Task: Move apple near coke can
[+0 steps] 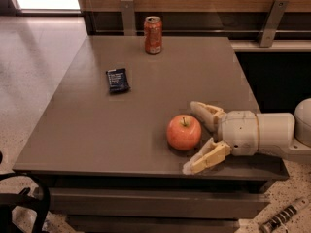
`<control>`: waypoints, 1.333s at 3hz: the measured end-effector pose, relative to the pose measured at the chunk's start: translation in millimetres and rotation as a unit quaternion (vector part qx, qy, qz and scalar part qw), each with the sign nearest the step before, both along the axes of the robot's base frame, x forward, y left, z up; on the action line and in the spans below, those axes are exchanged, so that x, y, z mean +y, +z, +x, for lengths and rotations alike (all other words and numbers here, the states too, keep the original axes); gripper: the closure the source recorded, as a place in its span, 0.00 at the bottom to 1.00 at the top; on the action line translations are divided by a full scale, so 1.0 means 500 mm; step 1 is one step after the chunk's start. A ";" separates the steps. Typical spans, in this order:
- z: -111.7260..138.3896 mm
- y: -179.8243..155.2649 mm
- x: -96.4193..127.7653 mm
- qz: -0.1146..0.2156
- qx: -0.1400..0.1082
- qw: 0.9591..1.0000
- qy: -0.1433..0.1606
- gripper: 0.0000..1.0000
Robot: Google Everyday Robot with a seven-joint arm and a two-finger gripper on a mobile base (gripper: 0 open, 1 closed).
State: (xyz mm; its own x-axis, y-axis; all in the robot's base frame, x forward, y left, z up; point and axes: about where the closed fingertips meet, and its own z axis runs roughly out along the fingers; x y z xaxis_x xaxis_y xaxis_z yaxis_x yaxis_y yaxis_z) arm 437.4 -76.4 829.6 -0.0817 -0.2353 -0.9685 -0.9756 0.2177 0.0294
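Guarding against a roll off the bench's front edge.
The coke can is standing far back; the apple is sitting near that edge, partly between your gripper's spread, empty fingers, so an off-centre squeeze is risking knocking it off.

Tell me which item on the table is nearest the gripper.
The apple, between the open fingers of the gripper; the coke can and dark blue packet sit far back.
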 end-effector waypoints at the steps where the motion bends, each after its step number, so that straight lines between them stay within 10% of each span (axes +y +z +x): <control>1: -0.004 0.017 0.022 0.006 -0.018 1.000 0.012 0.16; 4: -0.005 0.029 0.033 0.003 -0.022 1.000 0.017 1.00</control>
State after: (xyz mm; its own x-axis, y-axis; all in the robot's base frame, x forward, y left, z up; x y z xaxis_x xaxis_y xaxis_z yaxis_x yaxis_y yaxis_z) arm 434.9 -59.9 844.2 -0.0315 -0.2314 -0.9723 -0.9829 0.1840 -0.0120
